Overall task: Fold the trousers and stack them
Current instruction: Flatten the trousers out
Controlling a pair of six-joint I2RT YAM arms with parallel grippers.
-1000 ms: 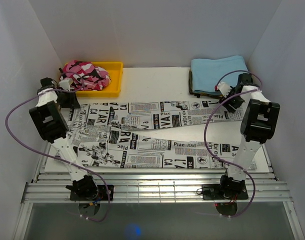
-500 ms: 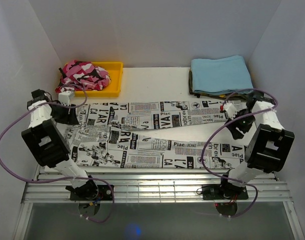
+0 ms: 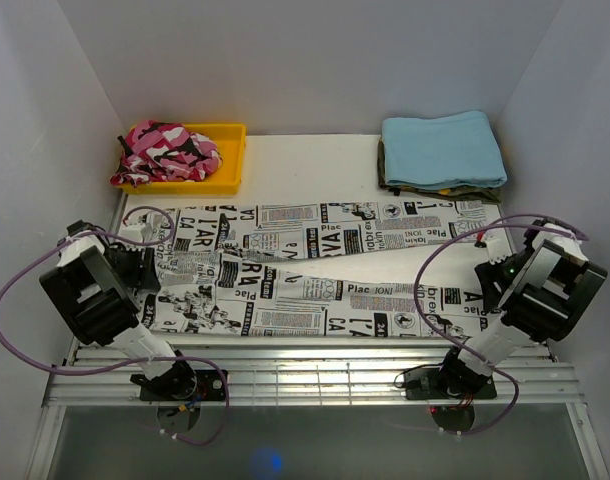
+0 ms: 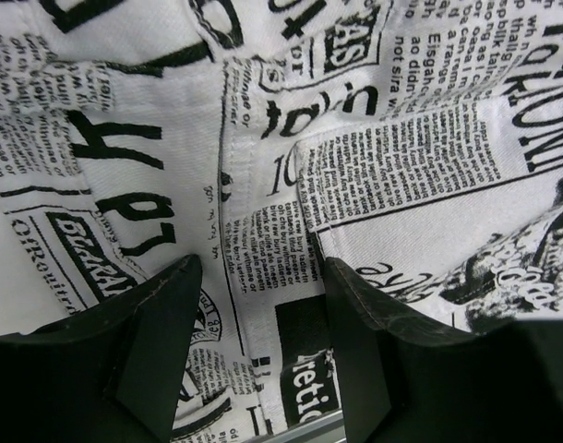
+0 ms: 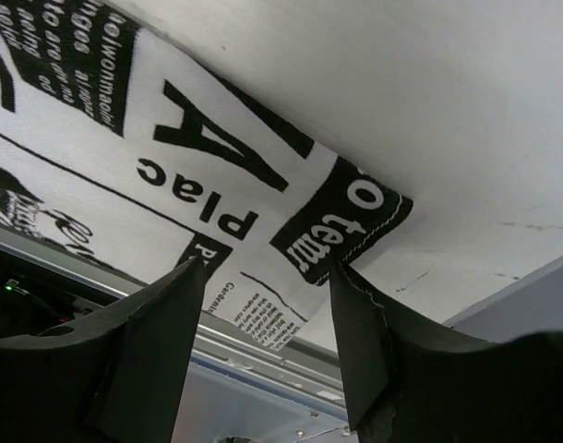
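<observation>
The trousers [image 3: 305, 255], white with black newspaper print, lie flat on the white table [image 3: 315, 170], waist at the left and both legs running right. My left gripper [image 3: 143, 270] is at the waist end near the front edge. In the left wrist view the gripper [image 4: 263, 360] is open just above the fabric [image 4: 355, 138], holding nothing. My right gripper [image 3: 488, 280] is at the near leg's end. In the right wrist view the gripper [image 5: 268, 341] is open over the hem corner [image 5: 341, 226], empty.
A yellow tray [image 3: 230, 160] at the back left holds a pink camouflage garment [image 3: 170, 150]. A folded light blue cloth [image 3: 440, 148] lies at the back right on a darker cloth. Metal rails [image 3: 305, 362] run along the table's near edge. White walls close in both sides.
Both arms have swung back toward the near edge: the left gripper from the waist's far corner to its near part, the right from the far leg's end to the near leg's hem.
</observation>
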